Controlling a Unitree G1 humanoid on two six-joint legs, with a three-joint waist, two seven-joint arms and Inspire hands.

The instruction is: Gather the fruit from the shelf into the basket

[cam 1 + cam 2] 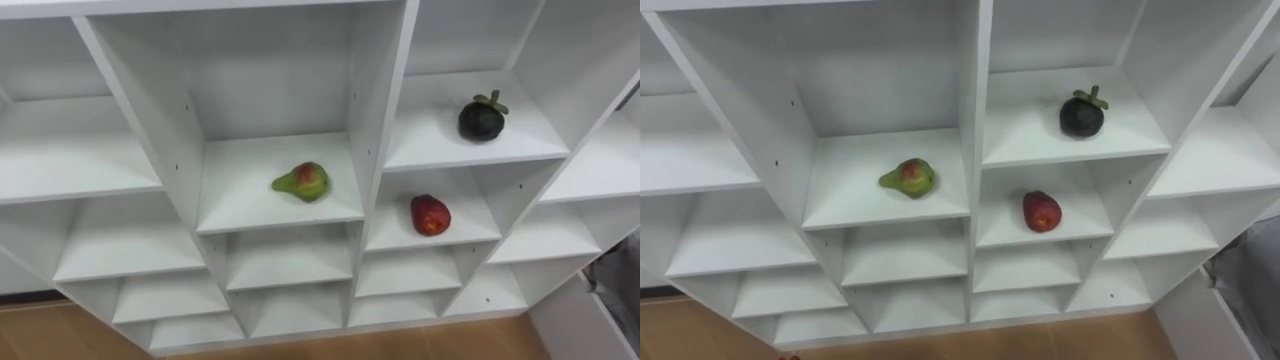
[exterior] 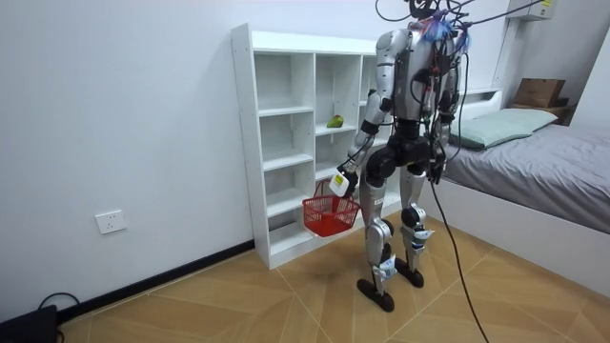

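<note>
Left hand (image 2: 339, 182) seemingly curled round basket (image 2: 330, 217) handle; right hand (image 2: 436, 173): empty; whether open or closed, cannot tell. A clumsy reach could roll the pear (image 1: 303, 181) off the shelf (image 1: 280, 205).

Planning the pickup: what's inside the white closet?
A pear in the middle column; right of it a mangosteen above a red fruit. The lowest cubbies' backs are hidden.

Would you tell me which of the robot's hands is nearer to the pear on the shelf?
Left. The left hand, holding the basket, hangs below the pear by the closet; the right hand hangs at its hip on the side towards the bed.
</note>
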